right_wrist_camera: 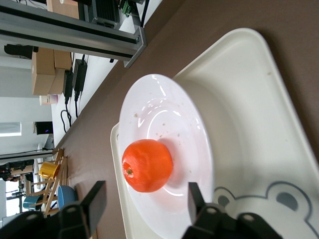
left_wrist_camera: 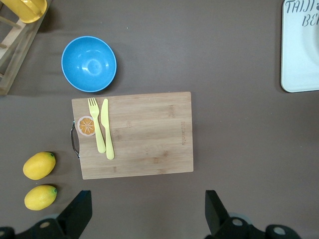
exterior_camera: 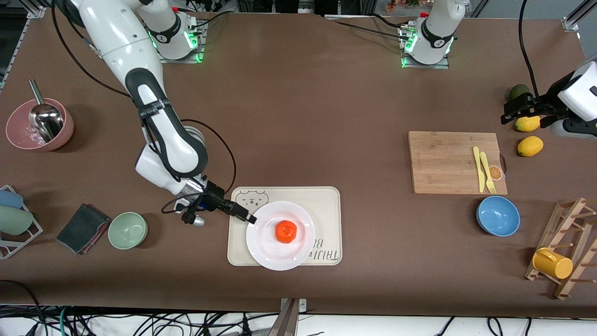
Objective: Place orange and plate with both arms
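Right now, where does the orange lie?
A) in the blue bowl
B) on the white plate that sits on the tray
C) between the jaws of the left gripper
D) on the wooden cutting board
B: the orange rests on the white plate, which sits on the tray, while the right gripper is at the plate's rim with open jaws, holding nothing.

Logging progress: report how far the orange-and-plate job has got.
Looks done: the orange sits on the plate, which rests on the bear tray. In hand: nothing; the right gripper is open at the plate's rim, the left gripper open over the lemons. Apparently left: backing the arms off.
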